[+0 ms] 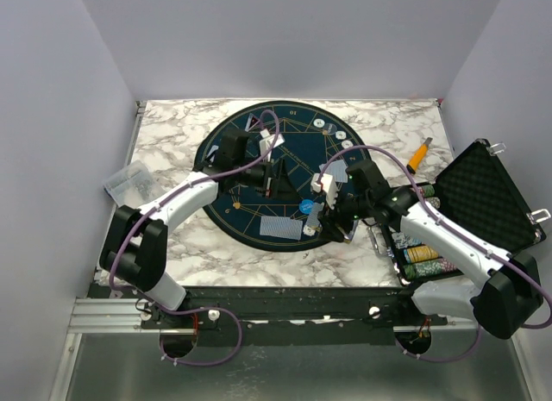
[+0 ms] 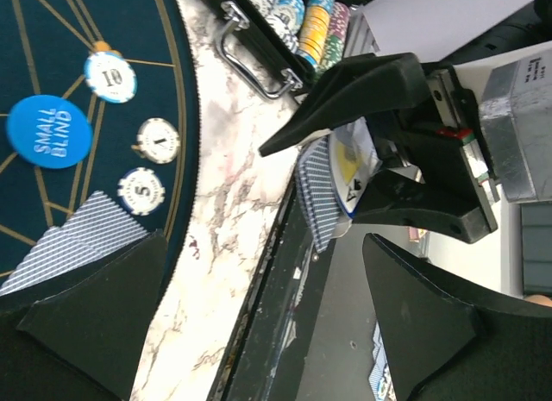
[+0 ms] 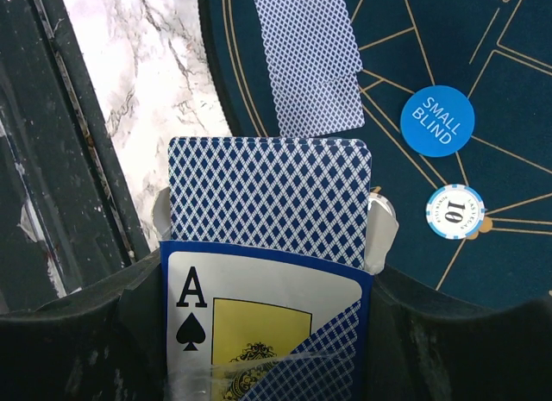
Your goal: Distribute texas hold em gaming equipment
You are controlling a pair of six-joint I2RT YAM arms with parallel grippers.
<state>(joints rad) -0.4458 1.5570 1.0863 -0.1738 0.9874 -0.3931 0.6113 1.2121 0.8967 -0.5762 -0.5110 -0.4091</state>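
Note:
My right gripper [image 3: 267, 285] is shut on a blue card box with an ace of spades on it [image 3: 259, 332]. A deck with blue patterned backs [image 3: 269, 194] sticks out of the box. It is held above the near right edge of the round dark blue mat [image 1: 226, 213]. My left gripper [image 2: 263, 246] is open and empty, facing the held box [image 2: 341, 172] from over the mat's middle [image 1: 269, 175]. On the mat lie face-down cards [image 3: 310, 56], a blue "small blind" disc [image 3: 436, 121], and whitish chips marked 10 [image 3: 454, 211], 1 [image 2: 159, 140] and 5 [image 2: 141, 190].
An open black foam-lined case [image 1: 487, 198] with chip stacks [image 1: 423, 253] stands at the right. An orange-handled tool [image 1: 419, 154] lies behind it. A clear plastic bag [image 1: 129, 181] sits at the table's left edge. More chips [image 1: 332, 132] and cards [image 1: 256, 125] lie at the mat's far side.

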